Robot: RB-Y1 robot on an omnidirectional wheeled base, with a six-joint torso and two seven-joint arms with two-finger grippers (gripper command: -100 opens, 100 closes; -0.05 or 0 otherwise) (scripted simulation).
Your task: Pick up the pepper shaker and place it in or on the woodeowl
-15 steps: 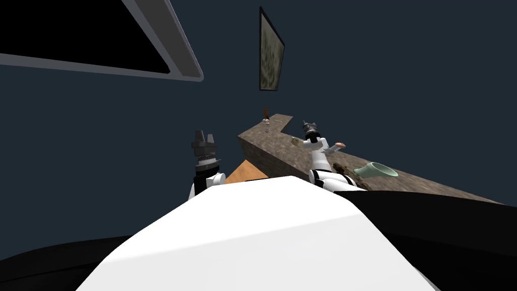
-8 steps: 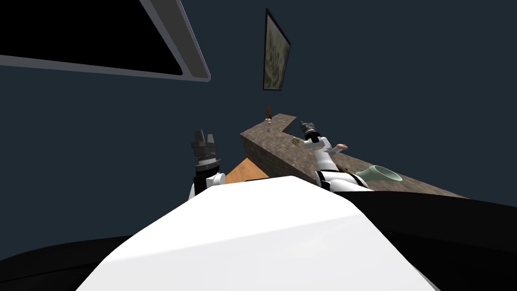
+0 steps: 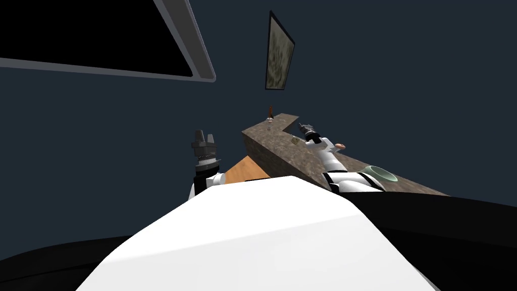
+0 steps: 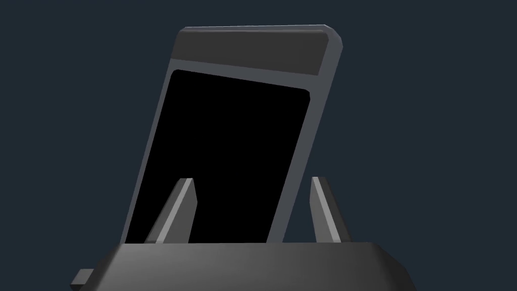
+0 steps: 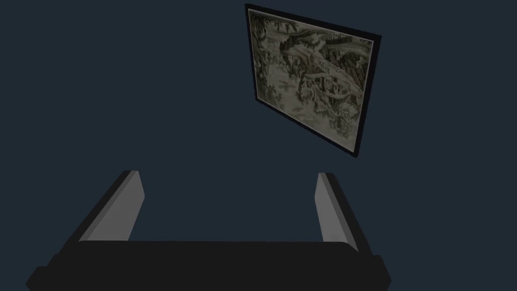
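Head view: turned slightly since a second ago, sliding whole scene toward 3 o'clock; right arm point(image 3: 330, 159) stretched farther along desk point(image 3: 280, 125). Likely pepper shaker point(image 3: 270, 112), tiny, at desk's far 12 o'clock end; pale green bowl point(image 3: 382, 175) at 3 o'clock beside arm.
Left wrist view: left jaws open, empty.
Right wrist view: right jaws wide apart, empty; approach only, no grasp yet.

dim, flat even light, no cast shadows, wide-lens splay at corners
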